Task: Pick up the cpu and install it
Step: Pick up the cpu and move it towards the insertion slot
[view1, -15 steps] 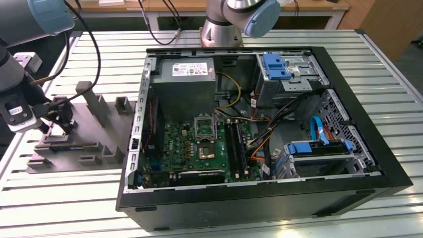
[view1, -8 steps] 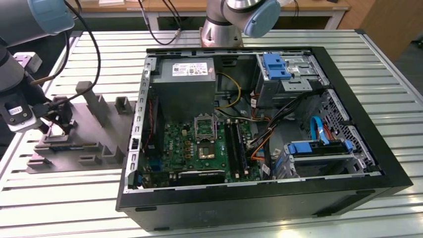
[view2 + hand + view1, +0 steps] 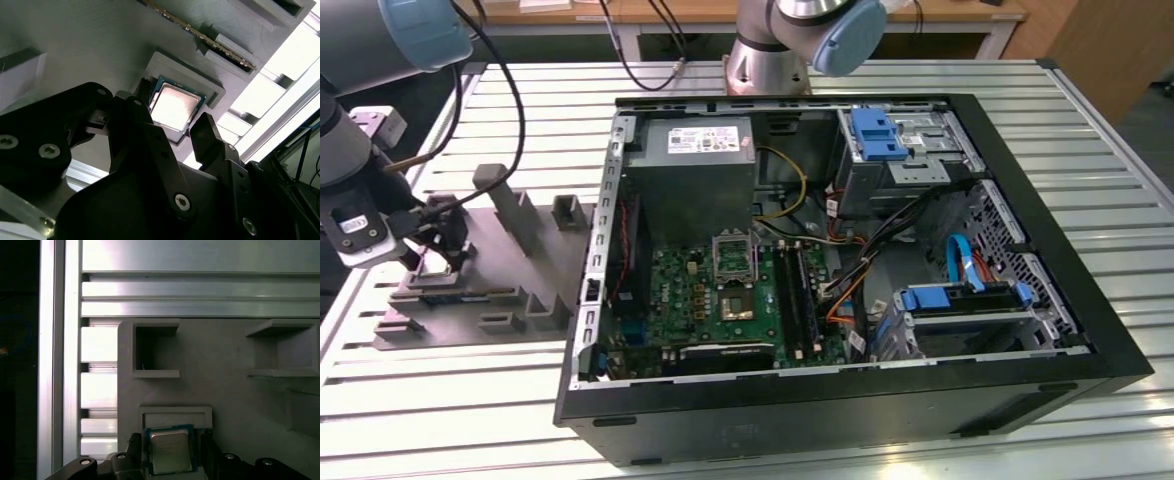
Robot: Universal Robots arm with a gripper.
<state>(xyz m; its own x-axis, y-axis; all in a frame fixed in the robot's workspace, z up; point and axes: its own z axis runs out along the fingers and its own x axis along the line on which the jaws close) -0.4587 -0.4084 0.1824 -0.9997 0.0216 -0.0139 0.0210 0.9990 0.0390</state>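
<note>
The claw [image 3: 171, 124] stands wide, 2 fingers [image 3: 206, 134] straddling the cpu [image 3: 175, 104] in its grey holder [image 3: 100, 45]. A good grasp likely needs centring on the cpu and closing evenly.

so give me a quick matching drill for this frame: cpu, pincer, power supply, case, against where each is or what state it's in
Things:
1. cpu
2. pincer
3. power supply
4. computer case

Place or state:
a. black, side open, lying on the slatted table
b. grey box mounted inside the computer case
c. sitting in a recess of the grey tray
d. open, straddling the cpu

Pairs: 1-c, 2-d, 3-b, 4-a
</note>
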